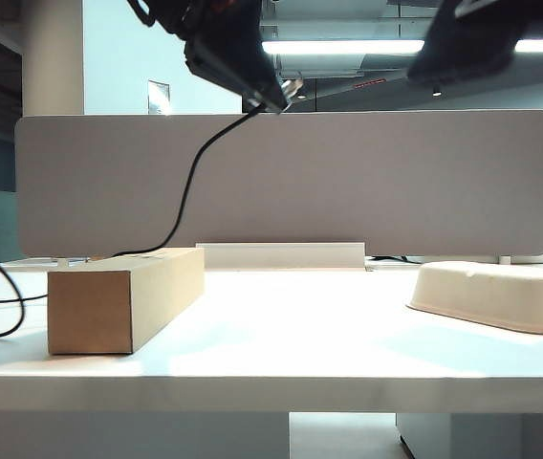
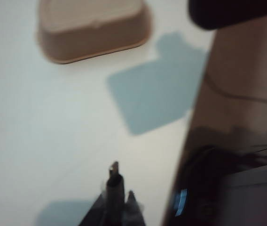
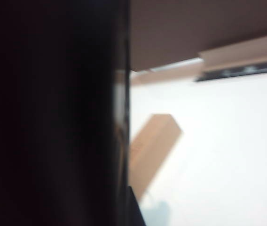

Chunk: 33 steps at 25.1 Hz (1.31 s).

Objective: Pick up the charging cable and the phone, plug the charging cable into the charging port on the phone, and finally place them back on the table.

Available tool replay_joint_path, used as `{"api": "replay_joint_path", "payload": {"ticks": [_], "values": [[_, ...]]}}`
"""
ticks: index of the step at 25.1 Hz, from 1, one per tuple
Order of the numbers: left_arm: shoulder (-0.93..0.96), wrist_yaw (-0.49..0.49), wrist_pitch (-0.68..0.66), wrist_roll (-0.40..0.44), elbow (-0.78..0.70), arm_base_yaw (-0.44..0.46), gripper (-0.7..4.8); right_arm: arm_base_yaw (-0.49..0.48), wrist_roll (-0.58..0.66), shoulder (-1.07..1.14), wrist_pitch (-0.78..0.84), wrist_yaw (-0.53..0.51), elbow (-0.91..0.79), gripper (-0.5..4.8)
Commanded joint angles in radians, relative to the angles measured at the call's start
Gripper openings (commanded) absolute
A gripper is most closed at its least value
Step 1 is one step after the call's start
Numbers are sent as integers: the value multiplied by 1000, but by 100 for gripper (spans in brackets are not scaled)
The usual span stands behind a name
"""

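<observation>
The left gripper (image 1: 270,96) is hanging high above the table (image 1: 281,335), near the top of the exterior view. It is pinching the plug end of the charging cable (image 1: 190,182), with its jaws squeezed tight on it. The small silver tip is poking out past the fingers and pointing up toward the right. The black cord is drooping down from it to the cardboard box (image 1: 123,296) and trailing off the left side of the table.

The right gripper (image 1: 467,43) is also high up, on the right side. It looks like it is closed on the phone (image 3: 53,113), a big dark slab that is filling half of the right wrist view. The phone is blurry, so the charging port cannot be seen.

The step in hand is likely bringing the plug and the phone together in the air. To do it well, the tip should be lined up straight with the little slot on the phone's short edge. The push should be slow and gentle, with no tilting. The phone should be kept steady while the plug is going in.

A cream tray (image 1: 501,296) is sitting on the right of the table, well below both arms.
</observation>
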Motion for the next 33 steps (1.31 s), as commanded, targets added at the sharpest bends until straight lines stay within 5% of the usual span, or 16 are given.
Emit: {"api": "replay_joint_path", "payload": {"ticks": [1,6,11,24,33], "values": [[-3,173,-29,-48,5,-2,-6,1,102,-6,139,-39,8,-8],[-3,450,-47,-47,5,-2,-6,2,248,-6,249,-98,8,-8],[-3,596,-36,-47,5,-2,-6,2,345,-6,302,-114,8,-8],[-2,647,52,-39,5,-77,-6,2,556,-6,438,-195,8,-8],[13,709,66,-39,4,-81,-6,2,581,-6,447,-240,8,-8]]}}
